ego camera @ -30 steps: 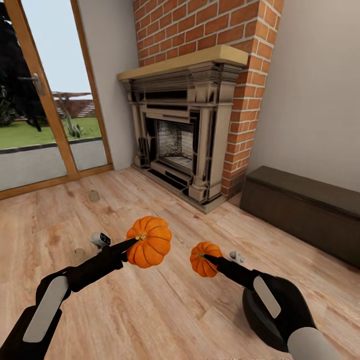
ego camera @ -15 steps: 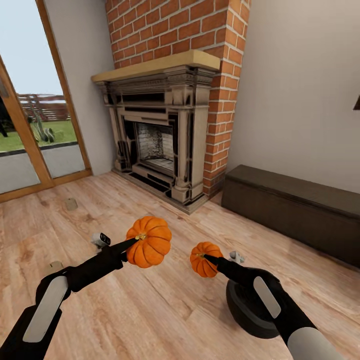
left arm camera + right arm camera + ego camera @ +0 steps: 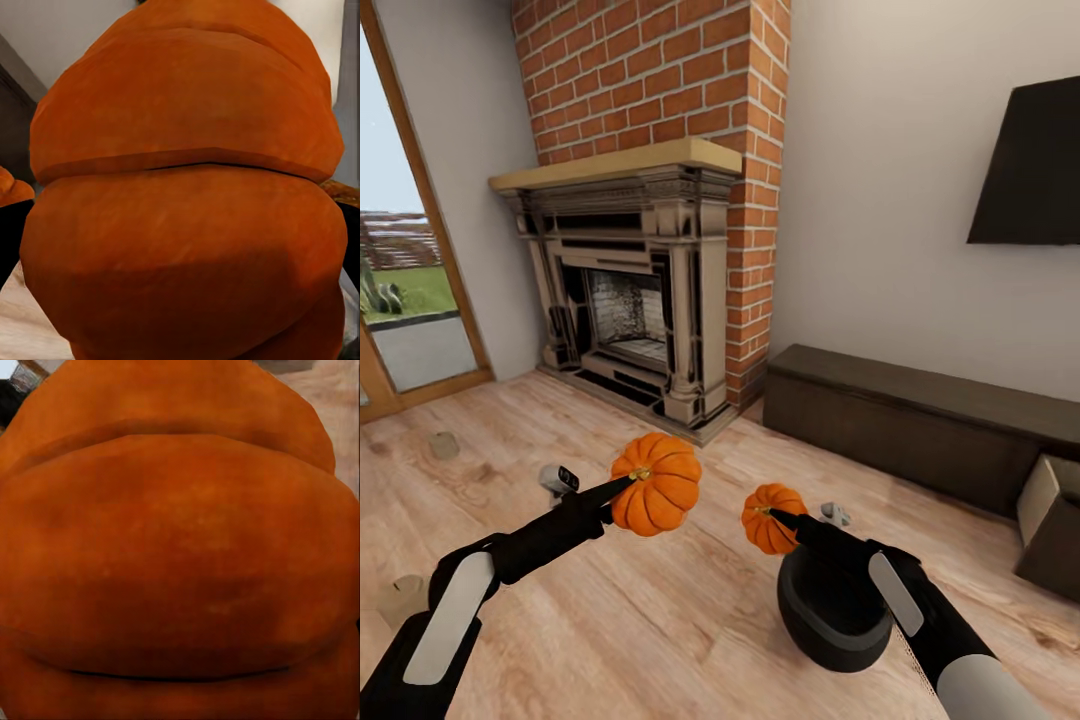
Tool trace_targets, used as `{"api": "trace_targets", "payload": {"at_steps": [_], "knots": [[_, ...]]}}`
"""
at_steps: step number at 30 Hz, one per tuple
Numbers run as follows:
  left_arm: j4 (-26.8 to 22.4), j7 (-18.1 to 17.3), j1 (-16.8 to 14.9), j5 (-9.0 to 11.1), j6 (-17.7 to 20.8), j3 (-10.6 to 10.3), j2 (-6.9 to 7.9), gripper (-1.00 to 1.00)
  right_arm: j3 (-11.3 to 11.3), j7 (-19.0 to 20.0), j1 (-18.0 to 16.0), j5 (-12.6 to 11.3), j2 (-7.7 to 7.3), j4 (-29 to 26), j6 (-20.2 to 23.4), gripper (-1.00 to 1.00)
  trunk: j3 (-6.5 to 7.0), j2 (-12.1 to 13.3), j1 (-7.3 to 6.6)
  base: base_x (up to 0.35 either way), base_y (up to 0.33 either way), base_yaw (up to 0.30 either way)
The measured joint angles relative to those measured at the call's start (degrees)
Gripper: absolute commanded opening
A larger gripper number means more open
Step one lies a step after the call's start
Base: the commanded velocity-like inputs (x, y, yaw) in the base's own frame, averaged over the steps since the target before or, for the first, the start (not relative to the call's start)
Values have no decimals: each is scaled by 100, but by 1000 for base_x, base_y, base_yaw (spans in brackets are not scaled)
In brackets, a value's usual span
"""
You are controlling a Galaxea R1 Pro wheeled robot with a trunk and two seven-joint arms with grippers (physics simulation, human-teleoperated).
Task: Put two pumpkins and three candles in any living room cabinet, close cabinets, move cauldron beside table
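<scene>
Two pumpkins hide tool tips; cauldron partly covered.

Light wood-plank floor across the lower frame. Resting on it: black cauldron lower right, two beige candles at left, dark low cabinet right of centre.

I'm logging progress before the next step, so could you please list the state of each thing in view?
Larger pumpkin: held off the floor by left gripper.
Smaller pumpkin: held by right gripper.
Cabinet: drawer at right end open.
Cauldron: upright on the floor.
Candle: on the floor.
</scene>
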Motion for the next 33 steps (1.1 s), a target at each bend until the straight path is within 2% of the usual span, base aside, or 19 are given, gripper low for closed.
{"api": "trace_targets", "payload": {"at_steps": [15, 33], "knots": [[49, 6, 0, -46, -2, 73, 40, -100, -5, 14, 0, -14, -124, 1, 8, -100, 369, 20, -39, 0, 0, -288], [52, 1, 1, -59, 1, 116, 39, -100, -11, 14, 1, -16, -129, 5, 11, -100, 813, 45, -85, 0, 0, -288]]}}
